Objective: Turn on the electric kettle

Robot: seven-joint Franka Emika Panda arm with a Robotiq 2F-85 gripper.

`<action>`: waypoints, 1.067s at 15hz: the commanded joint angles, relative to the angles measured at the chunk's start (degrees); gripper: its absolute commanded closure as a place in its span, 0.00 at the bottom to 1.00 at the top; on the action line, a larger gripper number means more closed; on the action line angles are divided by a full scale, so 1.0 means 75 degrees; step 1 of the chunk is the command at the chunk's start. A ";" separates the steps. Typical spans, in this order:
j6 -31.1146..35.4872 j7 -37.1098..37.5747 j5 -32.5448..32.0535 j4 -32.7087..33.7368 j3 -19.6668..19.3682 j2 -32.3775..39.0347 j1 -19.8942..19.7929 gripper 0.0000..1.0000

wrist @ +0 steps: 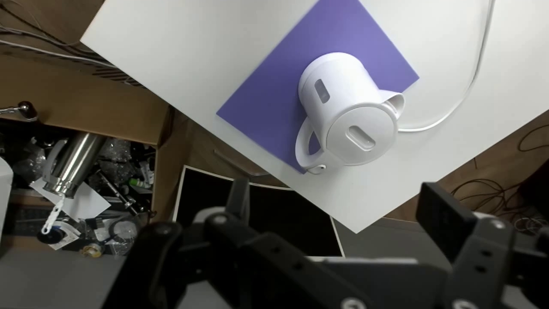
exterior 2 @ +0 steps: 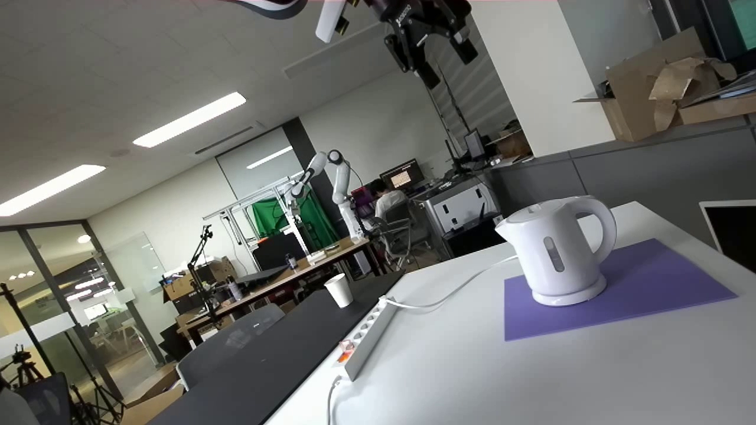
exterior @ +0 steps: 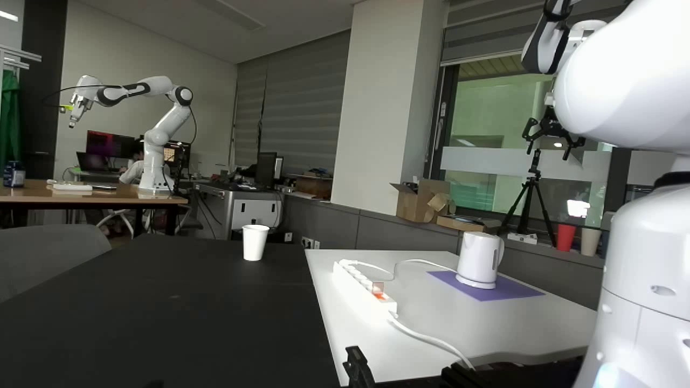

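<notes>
The electric kettle point(exterior: 476, 258) is white, smooth and upright on a purple mat point(exterior: 520, 289) on the white table. It also shows in an exterior view point(exterior 2: 552, 251), with its handle on the right, and from above in the wrist view point(wrist: 343, 90). Its lid is closed. A small tab with a dark dot point(wrist: 319, 168) sits at the top of its handle. My gripper point(exterior: 547, 154) is open and empty, well above the table. It also shows high in an exterior view point(exterior 2: 452, 71) and in the wrist view point(wrist: 334, 189), with the kettle beyond the fingertips, untouched.
A white power strip point(exterior 2: 369, 339) with an orange switch lies along the table edge; a white cord point(exterior 2: 455, 291) runs from it to the kettle. A white cup point(exterior: 254, 242) stands on the black table. A cardboard box point(wrist: 161, 171) and black panel point(wrist: 274, 214) lie beyond the table's edge.
</notes>
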 commanded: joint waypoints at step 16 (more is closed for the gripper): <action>0.0213 0.2256 0.1191 0.6590 0.0844 0.6509 -0.1097 0.69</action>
